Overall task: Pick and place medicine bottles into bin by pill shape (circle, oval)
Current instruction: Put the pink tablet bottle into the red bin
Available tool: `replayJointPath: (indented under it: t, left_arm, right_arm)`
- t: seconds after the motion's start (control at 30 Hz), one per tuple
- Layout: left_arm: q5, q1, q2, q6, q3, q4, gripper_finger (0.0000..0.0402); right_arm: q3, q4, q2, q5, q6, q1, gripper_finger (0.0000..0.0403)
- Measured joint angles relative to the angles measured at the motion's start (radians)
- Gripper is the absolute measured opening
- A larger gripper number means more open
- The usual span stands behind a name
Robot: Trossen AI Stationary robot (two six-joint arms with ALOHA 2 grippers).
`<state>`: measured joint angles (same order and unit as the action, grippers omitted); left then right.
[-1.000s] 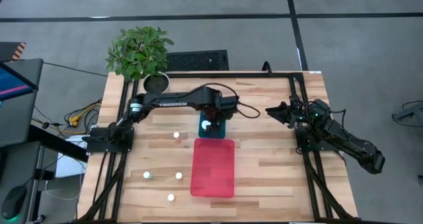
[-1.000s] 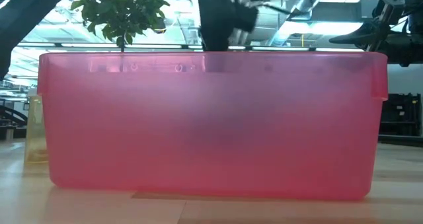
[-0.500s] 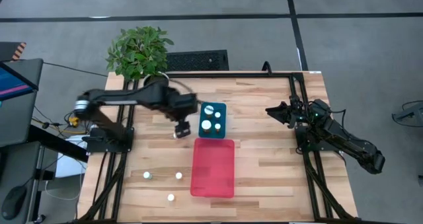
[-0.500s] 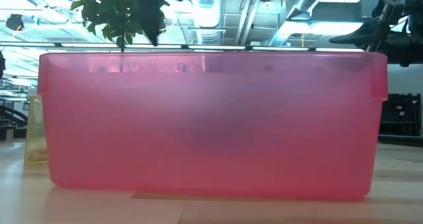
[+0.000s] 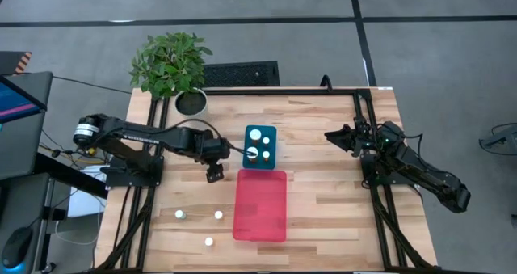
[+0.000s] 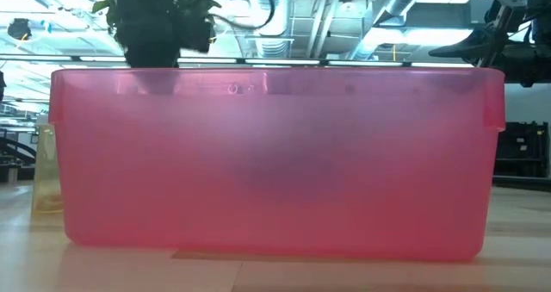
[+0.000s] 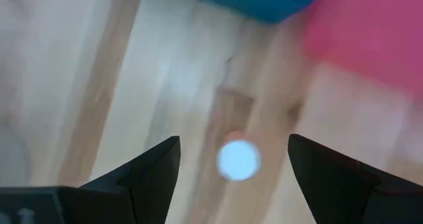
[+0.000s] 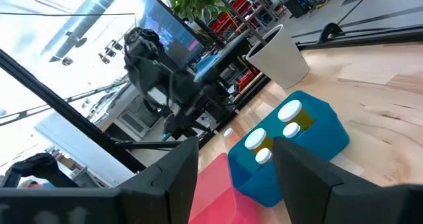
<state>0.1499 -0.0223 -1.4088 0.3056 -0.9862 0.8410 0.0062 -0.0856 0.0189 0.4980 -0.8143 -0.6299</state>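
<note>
My left gripper (image 5: 214,174) is open and hangs over a white-capped medicine bottle (image 7: 238,159) that stands on the table just left of the blue bin (image 5: 260,146). In the left wrist view (image 7: 232,141) the cap shows between the two fingers and apart from both. The arm hides this bottle in the high view. The blue bin holds four white-capped bottles (image 5: 255,133). The pink bin (image 5: 260,205) stands next to it, on the near side. Three more bottles (image 5: 218,215) stand on the near left of the table. My right gripper (image 5: 329,135) waits open at the table's right.
A potted plant (image 5: 171,64) in a white pot (image 5: 191,102) stands at the far left corner. The black frame rails (image 5: 363,145) run along both sides of the table. In the low view the pink bin (image 6: 275,154) fills most of the picture.
My left gripper has gone from above the blue bin toward the table's left edge and a little toward the near edge. It now stands over the lone bottle left of the blue bin.
</note>
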Motion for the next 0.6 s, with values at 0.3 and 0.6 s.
replayJointPath:
  t: [0.3,0.6]
  left_arm:
    - [-0.032,0.002,0.000,-0.023,0.105,-0.058,0.0275]
    - [-0.020,0.001,0.000,-0.068,0.114,-0.088,0.0254]
  right_arm:
    - [0.000,0.000,0.000,-0.002,0.000,0.000,0.0205]
    - [0.000,0.000,0.000,-0.003,0.000,0.000,0.0205]
